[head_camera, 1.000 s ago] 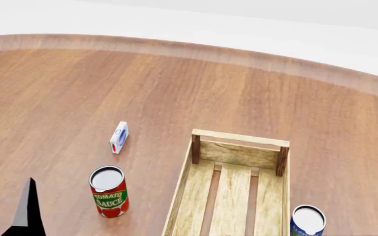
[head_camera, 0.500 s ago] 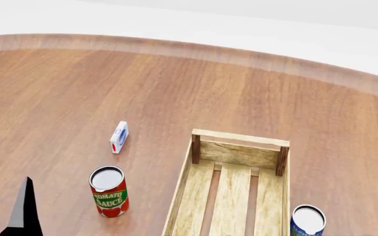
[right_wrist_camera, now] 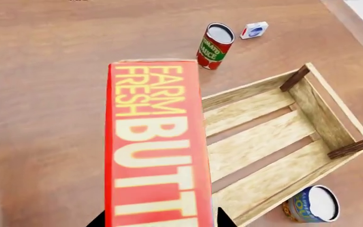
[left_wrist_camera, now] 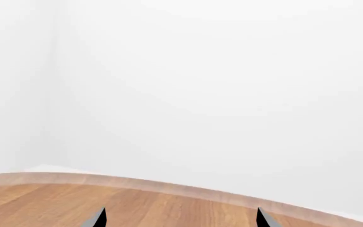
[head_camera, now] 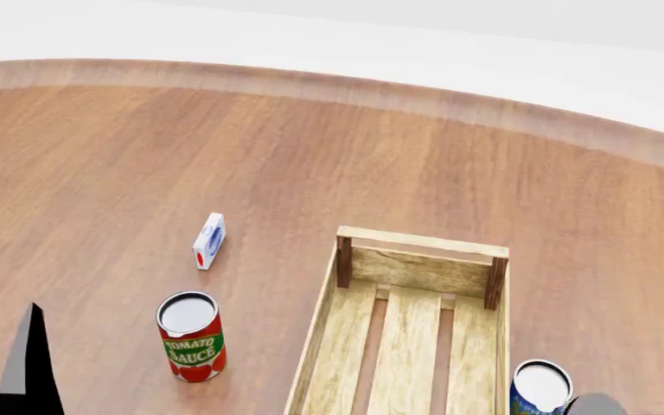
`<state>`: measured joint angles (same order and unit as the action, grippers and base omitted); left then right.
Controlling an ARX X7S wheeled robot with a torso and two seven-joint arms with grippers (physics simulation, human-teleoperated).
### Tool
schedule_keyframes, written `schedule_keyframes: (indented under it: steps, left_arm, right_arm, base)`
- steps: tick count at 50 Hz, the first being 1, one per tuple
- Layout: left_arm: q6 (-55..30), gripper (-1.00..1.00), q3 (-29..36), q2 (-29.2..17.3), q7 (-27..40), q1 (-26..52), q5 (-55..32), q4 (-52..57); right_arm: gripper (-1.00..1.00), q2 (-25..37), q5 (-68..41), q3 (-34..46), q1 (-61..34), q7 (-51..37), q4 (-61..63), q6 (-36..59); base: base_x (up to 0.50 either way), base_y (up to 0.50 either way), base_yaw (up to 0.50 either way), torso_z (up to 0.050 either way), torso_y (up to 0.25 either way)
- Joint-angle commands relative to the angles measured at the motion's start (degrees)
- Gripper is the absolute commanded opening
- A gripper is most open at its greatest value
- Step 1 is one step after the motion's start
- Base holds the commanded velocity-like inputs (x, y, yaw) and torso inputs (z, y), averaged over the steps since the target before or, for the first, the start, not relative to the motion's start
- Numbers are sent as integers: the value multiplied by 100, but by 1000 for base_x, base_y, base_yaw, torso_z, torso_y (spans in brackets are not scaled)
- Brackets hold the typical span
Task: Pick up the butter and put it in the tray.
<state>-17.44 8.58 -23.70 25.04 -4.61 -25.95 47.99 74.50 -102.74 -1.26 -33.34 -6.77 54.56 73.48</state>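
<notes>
The tray (right_wrist_camera: 276, 142) lies just beyond the lifted butter (right_wrist_camera: 156, 146), which the right gripper (right_wrist_camera: 158, 218) holds pinched between its fingers; I'd carry it over the slats, level, clear of the near wall, then lower it; the left gripper's (left_wrist_camera: 180, 218) tips stand apart, empty; the right fingers are mostly cut off.

- The butter (right_wrist_camera: 153, 142) runs off the right wrist picture's edge, hiding part of the tray (right_wrist_camera: 276, 137).
- In the head view, the tray's near end is cut off.
- The carton's (head_camera: 207, 241) print is large enough to read.
</notes>
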Motion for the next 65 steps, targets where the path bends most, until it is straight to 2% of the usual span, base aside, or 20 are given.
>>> schedule_keyframes:
  steps: [1,2,13,30,33,38,47,51,65]
  left_arm:
    - [-7,100,-40,-35,36,9,-61,22]
    - [-23,100,-52,-43,48,15,-81,46]
    - [-23,100,-74,-79,78,23,-119,73]
    - [-26,100,-92,-112,129,30,-187,103]
    - [-27,100,-64,-117,124,32,-177,94]
    - [-19,100,-101,-166,126,59,-182,134]
    - [-3,100,-41,-135,129,58,-195,59]
    - [17,100,-64,-131,132,63,-213,-13]
    - [-12,100,-82,-174,207,64,-247,95]
  right_arm:
    - [-100,-605,-429,1433,-1633,-1875,-670,256]
    - [-100,-632,-626,1729,-1782,-2303,-885,254]
    - [-100,-1302,-418,2127,-2096,-3363,-1900,-277]
    - [-100,-2095,963,2157,-1720,-3776,-3051,-1081]
    - [-100,-2311,1450,2285,-1632,-3598,-3325,-1228]
    - [-100,-2699,1996,2281,-1240,-3660,-3691,-1787]
    - [-100,-3542,2624,2496,-1455,-3765,-4393,-2221]
    - [-100,-3898,3092,2911,-1682,-3925,-4921,-2095]
    - [-100,-5016,3435,2921,-2038,-4296,-6076,-2617]
  base:
    - [0,0,3,0,0]
    - [0,0,0,0,0]
    - [0,0,0,0,1]
    - [0,0,0,0,1]
    - [0,0,0,0,3]
    - [0,0,0,0,0]
    - [0,0,0,0,2]
    - [0,0,0,0,0]
    - [0,0,0,1,1]
